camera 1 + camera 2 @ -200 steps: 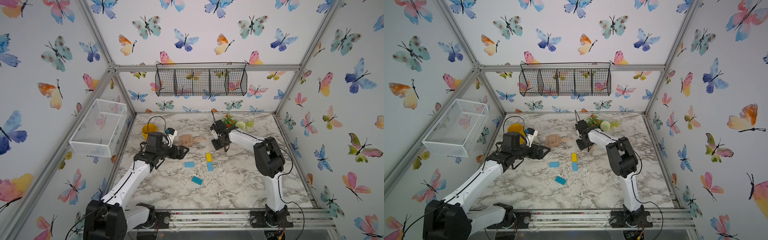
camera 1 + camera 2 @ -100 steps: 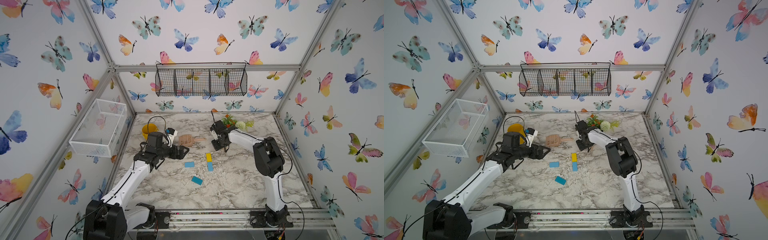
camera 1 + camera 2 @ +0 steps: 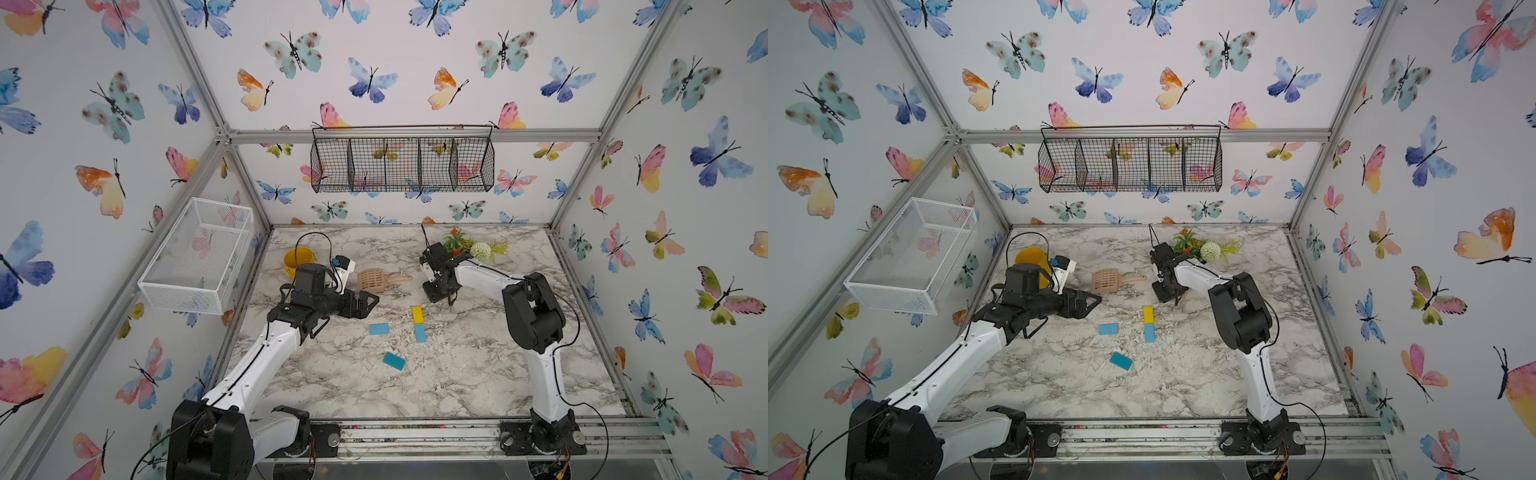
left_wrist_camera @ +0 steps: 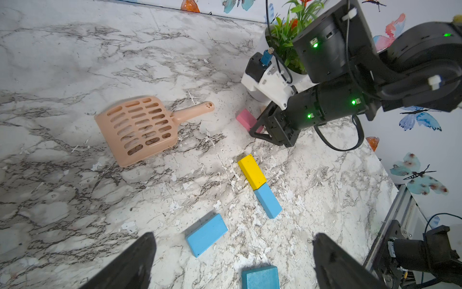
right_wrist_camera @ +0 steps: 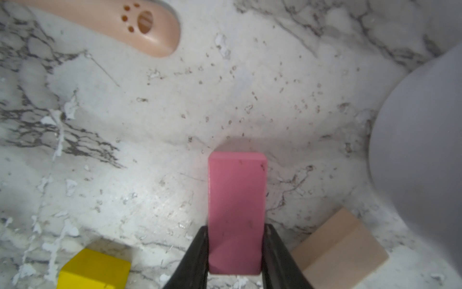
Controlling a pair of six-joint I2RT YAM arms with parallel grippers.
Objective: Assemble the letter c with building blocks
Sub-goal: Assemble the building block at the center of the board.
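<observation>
The left gripper (image 4: 232, 246) hovers, jaws spread wide; the right gripper (image 5: 236, 228), angled down, pinches a pink rectangular block (image 5: 237, 190).

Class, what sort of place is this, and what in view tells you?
Most likely a robot lab test cell: an aluminium frame with butterfly-print walls encloses a marble-look table, with left arm and right arm mounted on a front rail.

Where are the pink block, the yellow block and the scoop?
pink block (image 5: 237, 197): right wrist view, top face.
yellow block (image 4: 252, 171): left wrist view, top face.
scoop (image 4: 137, 127): left wrist view, slotted pan.
</observation>
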